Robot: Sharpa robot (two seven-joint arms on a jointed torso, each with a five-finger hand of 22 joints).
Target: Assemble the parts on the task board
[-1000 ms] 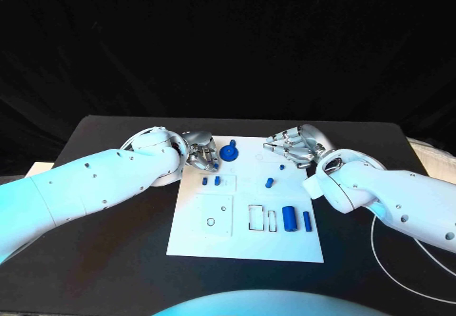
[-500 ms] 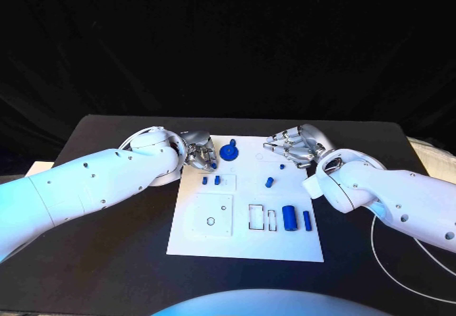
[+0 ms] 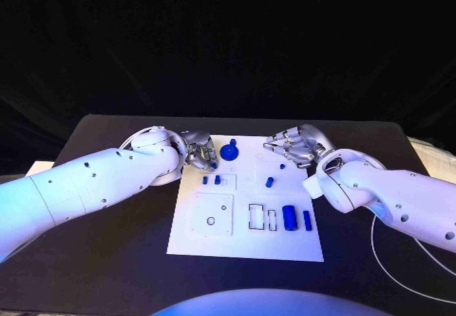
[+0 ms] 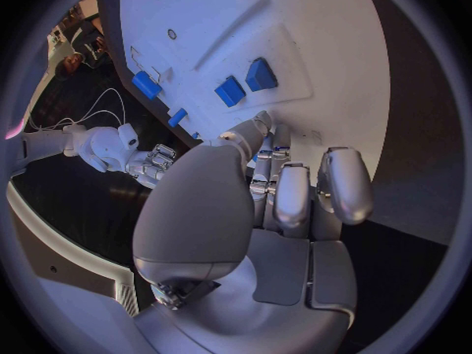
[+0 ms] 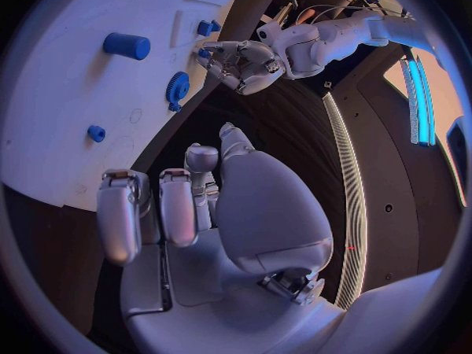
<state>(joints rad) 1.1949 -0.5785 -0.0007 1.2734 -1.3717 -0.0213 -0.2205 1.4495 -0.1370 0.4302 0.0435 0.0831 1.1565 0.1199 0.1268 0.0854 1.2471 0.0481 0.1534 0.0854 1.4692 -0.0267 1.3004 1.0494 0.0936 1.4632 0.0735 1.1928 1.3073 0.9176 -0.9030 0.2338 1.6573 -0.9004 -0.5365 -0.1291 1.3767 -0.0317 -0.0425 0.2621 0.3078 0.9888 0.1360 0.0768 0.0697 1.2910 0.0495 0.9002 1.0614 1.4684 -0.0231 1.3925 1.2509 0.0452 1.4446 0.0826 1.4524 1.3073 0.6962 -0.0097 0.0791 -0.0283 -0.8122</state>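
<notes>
Covering most of the frame, a black table (image 3: 114, 263) stands before a black backdrop. The white task board (image 3: 247, 243) lies flat at mid-table.

Task items: a blue gear (image 3: 229, 153) stands at the board's far edge. Two small blue blocks (image 3: 212, 179) sit side by side just nearer, a short blue peg (image 3: 270, 182) lies to their right, and a thick blue cylinder (image 3: 290, 218) with a thin blue bar (image 3: 308, 220) lies at the board's right, beside outlined slots.

Hands: the left hand (image 3: 198, 157) hangs at the board's far left corner, just left of the gear. The right hand (image 3: 294, 147) hangs at the far right corner. Both have fingers curled in, with a small blue peg at the left hand's fingertips and nothing visible in the right hand.

Views compared: the left wrist view shows the left hand (image 4: 266, 204) with fingertips at the board's edge; whether they touch it cannot be told. The right wrist view shows the right hand (image 5: 197, 204) with empty curled fingers, and the gear (image 5: 177, 91) beyond.
</notes>
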